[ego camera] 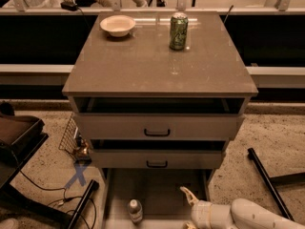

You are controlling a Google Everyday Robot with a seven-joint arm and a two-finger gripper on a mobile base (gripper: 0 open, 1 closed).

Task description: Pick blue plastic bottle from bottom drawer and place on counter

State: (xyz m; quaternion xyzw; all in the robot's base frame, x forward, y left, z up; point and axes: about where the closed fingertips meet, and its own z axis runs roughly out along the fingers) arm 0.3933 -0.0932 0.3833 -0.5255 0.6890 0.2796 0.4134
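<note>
- Down at the bottom edge, the gripper [188, 210] hangs low over the pulled-out bottom drawer [157, 187], jaws apart with nothing between them.
- Near it, on the view's left, the blue plastic bottle [135, 210] stands upright on the drawer floor, not touched.
- Above, the two upper drawers [157, 126] sit slightly ajar.
- Up top, the counter [157, 66] carries a green can [178, 31] and a white bowl [117, 25] at the back.

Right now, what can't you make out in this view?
Camera view only:
gripper, low right over the bottom drawer: jaws apart, the lower one cut by the bottom edge.
blue plastic bottle, in that drawer left of the gripper: label too small to read.
Bottom drawer's front: cut off by the same edge.
upper drawers: insides dark, hidden under the counter and their own fronts.
</note>
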